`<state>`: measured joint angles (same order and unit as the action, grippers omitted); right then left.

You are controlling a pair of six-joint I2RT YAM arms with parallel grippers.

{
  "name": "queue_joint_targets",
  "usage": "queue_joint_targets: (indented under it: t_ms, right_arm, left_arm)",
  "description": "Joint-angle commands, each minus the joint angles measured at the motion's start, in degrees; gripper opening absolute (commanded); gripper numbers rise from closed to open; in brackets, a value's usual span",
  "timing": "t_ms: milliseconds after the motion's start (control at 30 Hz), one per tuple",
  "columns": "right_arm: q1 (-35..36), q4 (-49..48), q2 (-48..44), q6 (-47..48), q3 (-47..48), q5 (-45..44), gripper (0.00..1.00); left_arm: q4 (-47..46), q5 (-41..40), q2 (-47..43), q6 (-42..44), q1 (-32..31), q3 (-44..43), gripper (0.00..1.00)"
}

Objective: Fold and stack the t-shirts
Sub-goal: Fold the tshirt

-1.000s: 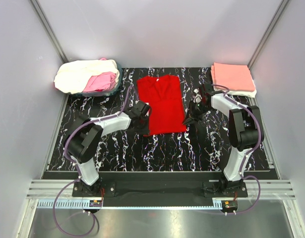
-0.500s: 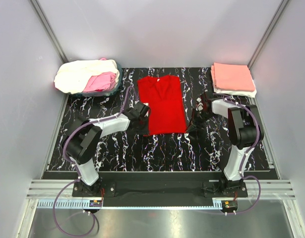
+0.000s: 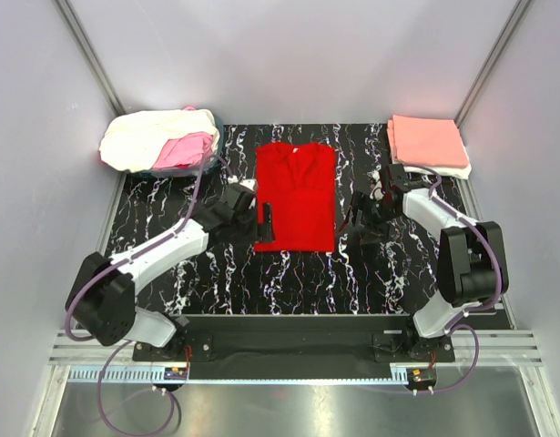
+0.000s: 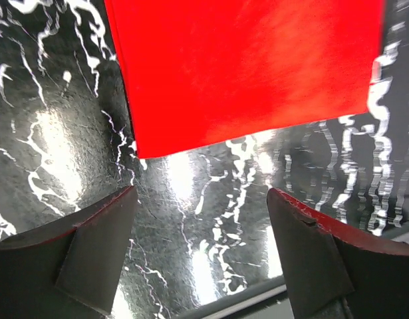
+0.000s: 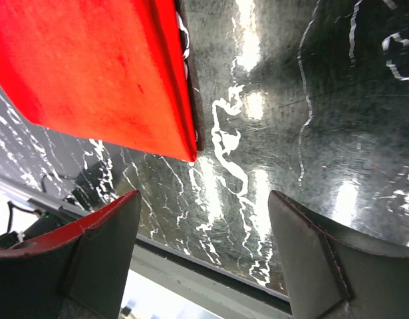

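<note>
Left gripper (image 4: 201, 206), right gripper (image 5: 204, 203) spread, empty, flanking red t-shirt (image 3: 296, 196) near corners, off cloth edges.

A t-shirt (image 3: 296, 196) lies with its sides and sleeves folded in on the middle of the table (image 3: 298, 273), its neck toward the far edge and its hem toward the arms. The left gripper (image 3: 261, 221) sits just beside the shirt's near left corner and the right gripper (image 3: 355, 221) just off its near right corner, each with only bare table between its fingers. A heap of t-shirts (image 3: 161, 141) rests at the table's far left corner and a stack of folded t-shirts (image 3: 428, 146) at its far right corner, both well apart from the middle shirt
</note>
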<state>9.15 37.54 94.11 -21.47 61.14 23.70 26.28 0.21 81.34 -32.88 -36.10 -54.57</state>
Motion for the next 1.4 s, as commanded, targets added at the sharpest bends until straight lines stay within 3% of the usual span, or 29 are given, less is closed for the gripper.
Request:
queue_joint_targets:
  t_ms: [0,100,367,600,900,1367]
  right_arm:
    - [-0.18,-0.62,-1.12,-1.46,-1.55,2.91,0.85]
    - [-0.09,-3.17,-0.77,-2.96,-3.57,5.73,0.83]
    - [-0.09,-7.91,5.29,-4.89,-3.93,9.43,0.66]
    - [2.89,-8.36,10.22,-6.39,-2.08,8.91,0.61]
    - [4.91,-5.02,14.96,-6.83,3.36,6.01,0.54]
    - [7.02,-2.65,16.81,-6.83,6.44,2.23,0.26]
  left_arm:
    - [-0.61,-0.83,-3.9,-0.77,1.29,2.61,0.85]
    - [-4.56,3.21,-5.05,-1.04,5.15,6.56,0.81]
    - [-15.99,14.46,-0.05,-1.39,13.94,14.49,0.64]
    - [-24.08,18.69,3.82,-4.47,14.39,17.3,0.61]
    - [-25.67,19.04,6.37,-5.43,14.39,18.18,0.55]
    - [-26.11,19.83,8.31,-5.35,14.3,17.92,0.46]
